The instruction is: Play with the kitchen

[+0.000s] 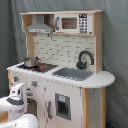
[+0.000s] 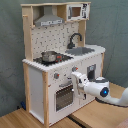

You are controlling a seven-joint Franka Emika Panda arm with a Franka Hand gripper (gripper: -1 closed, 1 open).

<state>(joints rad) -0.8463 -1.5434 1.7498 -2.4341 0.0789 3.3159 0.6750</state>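
Observation:
The kitchen [image 1: 75,50] is a tall white and light-wood toy unit with a hood [image 1: 40,25], microwave [image 1: 75,22], black faucet [image 1: 85,57], grey sink [image 1: 72,73] and a metal pot [image 1: 31,61] on the stovetop. In the second exterior view the kitchen [image 2: 55,40] shows its windowed oven door [image 2: 64,95] with knobs [image 2: 56,76] above it. My gripper [image 2: 75,79] sits right at the kitchen's front, level with the top of the oven door. In the first exterior view my white arm [image 1: 17,97] stands at the lower left, in front of the oven side.
The kitchen stands on a wooden floor panel [image 2: 100,117]. A grey curtain [image 1: 115,50] hangs behind it. My arm reaches in from the second exterior view's right [image 2: 107,95].

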